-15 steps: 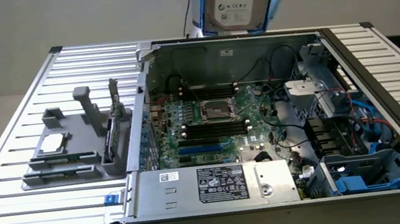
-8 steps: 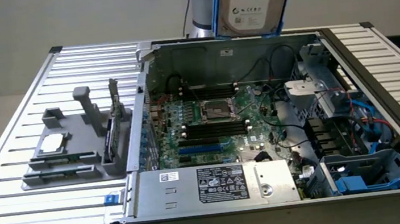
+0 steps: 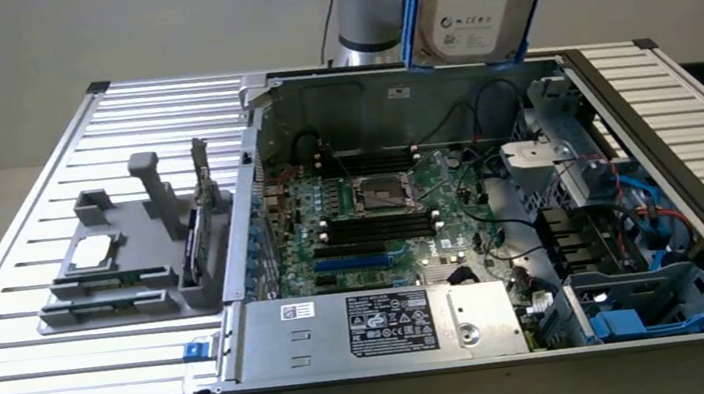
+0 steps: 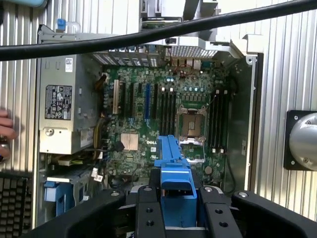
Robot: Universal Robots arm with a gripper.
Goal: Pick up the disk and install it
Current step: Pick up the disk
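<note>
The disk [image 3: 479,0], a silver-grey drive with a white label in a thin blue frame, hangs upright above the back wall of the open computer case [image 3: 245,220]. In the wrist view my gripper [image 4: 174,201] is shut on it. The black fingers [image 4: 148,210] press either side of the blue frame [image 4: 173,166], which points down toward the motherboard [image 4: 163,114]. A blue drive bay [image 3: 623,320] sits in the case's front corner on the exterior view's right.
The labelled power-supply box [image 3: 388,322] lies along the case's front edge. A grey fixture [image 3: 132,269] holding a small square chip [image 3: 90,251] stands on the slatted table at the exterior view's left. A hand [image 4: 6,131] rests beside the case. A black cable [image 4: 148,33] crosses the wrist view.
</note>
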